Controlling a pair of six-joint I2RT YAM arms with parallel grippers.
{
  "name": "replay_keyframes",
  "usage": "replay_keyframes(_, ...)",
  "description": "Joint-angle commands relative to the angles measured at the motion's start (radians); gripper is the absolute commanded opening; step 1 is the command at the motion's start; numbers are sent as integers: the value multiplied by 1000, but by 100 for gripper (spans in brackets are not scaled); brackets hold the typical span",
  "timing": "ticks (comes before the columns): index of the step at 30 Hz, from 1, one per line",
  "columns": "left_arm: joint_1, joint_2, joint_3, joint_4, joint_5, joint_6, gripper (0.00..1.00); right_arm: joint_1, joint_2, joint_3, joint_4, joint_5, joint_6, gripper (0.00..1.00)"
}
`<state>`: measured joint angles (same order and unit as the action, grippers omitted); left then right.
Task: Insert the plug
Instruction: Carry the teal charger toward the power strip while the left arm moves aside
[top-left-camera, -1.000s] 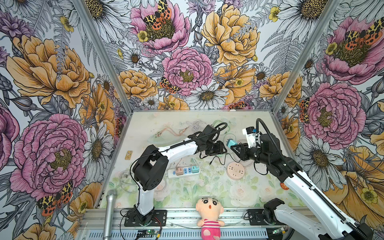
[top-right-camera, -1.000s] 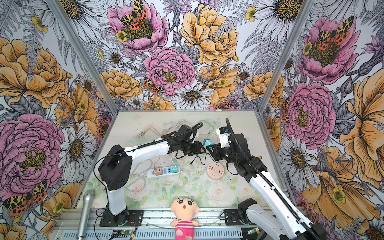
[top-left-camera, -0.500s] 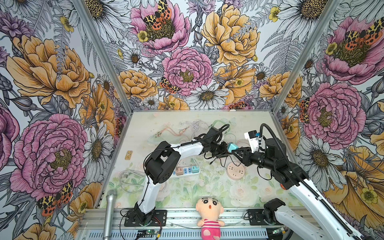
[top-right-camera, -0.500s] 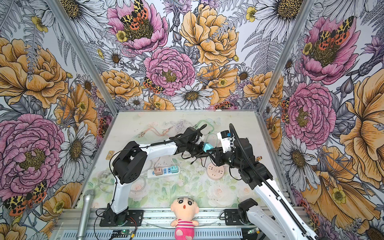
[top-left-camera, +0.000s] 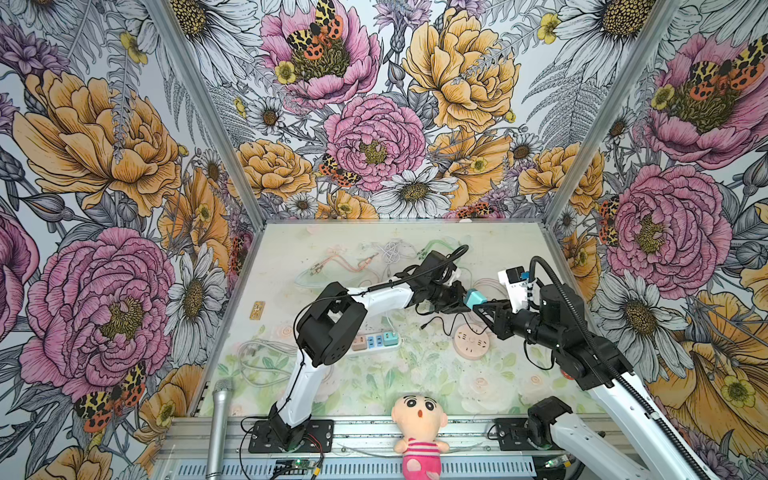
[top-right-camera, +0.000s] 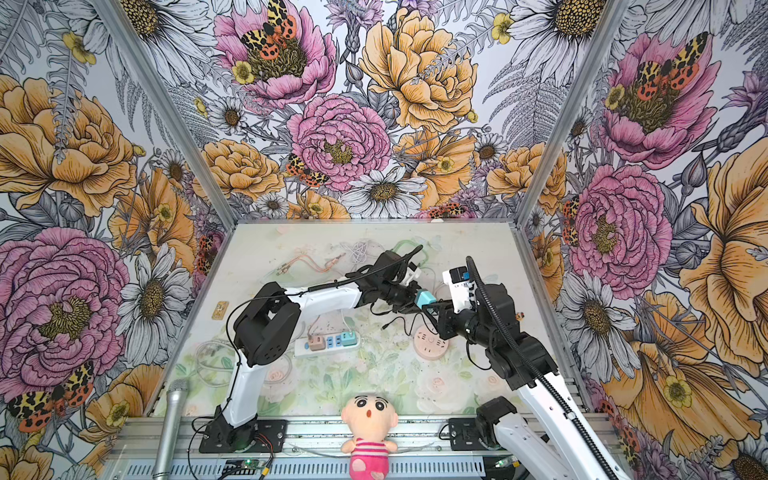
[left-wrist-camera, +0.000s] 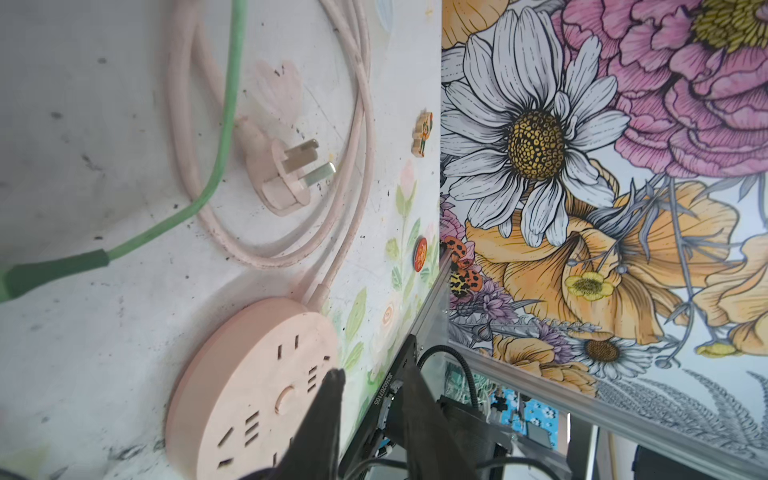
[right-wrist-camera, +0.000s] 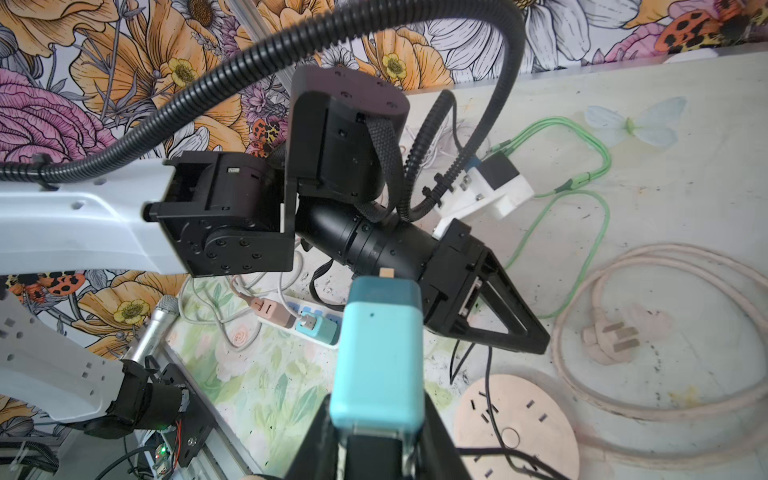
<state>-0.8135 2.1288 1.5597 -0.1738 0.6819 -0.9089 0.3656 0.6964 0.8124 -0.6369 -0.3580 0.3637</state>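
Teal plug (right-wrist-camera: 376, 353) between the right jaws

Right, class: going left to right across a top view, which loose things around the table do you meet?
microphone → small gold tag → white power strip → round pink socket

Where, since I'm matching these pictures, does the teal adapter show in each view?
In a top view: the teal adapter mid-table, just beyond the round pink socket.
In a top view: the adapter, same spot.
Left wrist: not in it.
Right wrist: close up, clamped between the jaws.
Shared landmark: that socket, in all four.
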Motion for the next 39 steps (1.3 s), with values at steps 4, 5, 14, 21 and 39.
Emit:
replay_keyframes(4,45,-107,-37,-82,-15,82,50,-8,-3,49,-28,63,-46,0)
replay_keyframes(5,43,-123,-59,-85,-19,85,50,-7,5,52,-29,70,-50,0)
replay_keyframes(14,-38,-185,-150,-100,-32,95,50,-8,54,73,-27,120,-60,0)
replay_keyframes(21,-85,-85,-96,-98,-42,49,50,-8,23,61,-26,126,-57,0)
replay_keyframes(39,-56,122,260,64,2,-100,4,-7,-112,43,-81,61,6,0)
